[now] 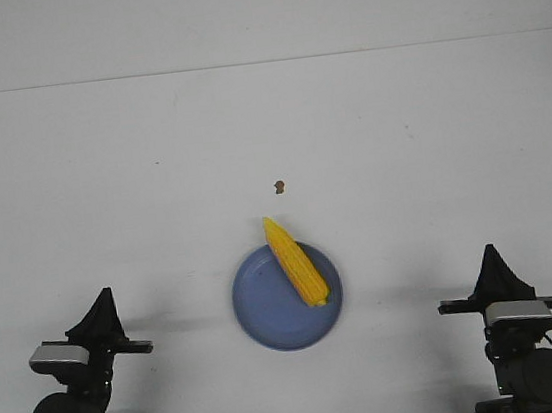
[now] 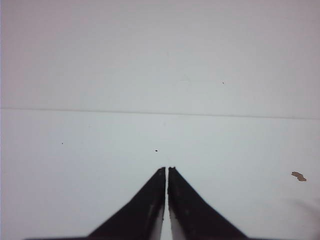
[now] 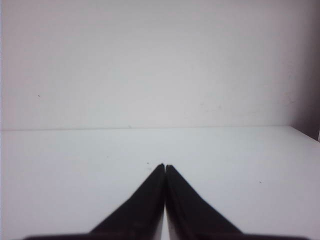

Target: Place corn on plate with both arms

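Bright yellow tapered corn cob (image 1: 295, 262): lying diagonally on round periwinkle-blue plate (image 1: 270, 323), pointed tip overhanging the far rim. Small brown speck (image 1: 279, 186): beyond plate on white table (image 1: 102, 187). Black left gripper (image 1: 102, 313), black right gripper (image 1: 492, 268): flanking plate, well apart.

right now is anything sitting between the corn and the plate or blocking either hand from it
Nothing visible does. The corn already lies on the plate, its tip past the far rim. Bare table separates it from the left hand and right hand; the brown speck sits beyond.
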### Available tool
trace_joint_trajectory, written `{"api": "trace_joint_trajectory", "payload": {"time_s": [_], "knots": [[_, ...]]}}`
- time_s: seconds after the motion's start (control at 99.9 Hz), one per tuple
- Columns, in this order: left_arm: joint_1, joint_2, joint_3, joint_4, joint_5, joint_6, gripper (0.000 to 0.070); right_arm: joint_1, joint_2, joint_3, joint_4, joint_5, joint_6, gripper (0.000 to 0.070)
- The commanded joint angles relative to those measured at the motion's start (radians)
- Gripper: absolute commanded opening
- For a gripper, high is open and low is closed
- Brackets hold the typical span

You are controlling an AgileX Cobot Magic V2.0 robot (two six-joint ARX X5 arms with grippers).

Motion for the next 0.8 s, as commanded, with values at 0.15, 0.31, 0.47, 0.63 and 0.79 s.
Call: {"api": "trace_joint_trajectory", "payload": {"time_s": [0.15, 0.31, 0.47, 0.63, 0.79], "knots": [[0.000, -0.001, -0.020, 0.011, -0.003, 0.000, 0.0012, 0.000, -0.001, -0.066, 0.087, -0.002, 0.000, 0.0007], [0.000, -0.001, -0.020, 0.011, -0.003, 0.000, 0.0012, 0.000, -0.001, -0.070, 0.105, 0.000, -0.001, 0.0007], [0.000, -0.001, -0.020, 0.011, -0.003, 0.000, 0.0012, 0.000, -0.001, -0.070, 0.110, 0.000, 0.000, 0.0007], [0.000, -0.001, -0.020, 0.011, -0.003, 0.000, 0.0012, 0.000, -0.001, -0.070, 0.113, 0.000, 0.000, 0.0007], [0.000, -0.001, -0.020, 0.011, -0.003, 0.001, 0.0012, 0.000, -0.001, -0.070, 0.113, 0.000, -0.001, 0.0007]]}}
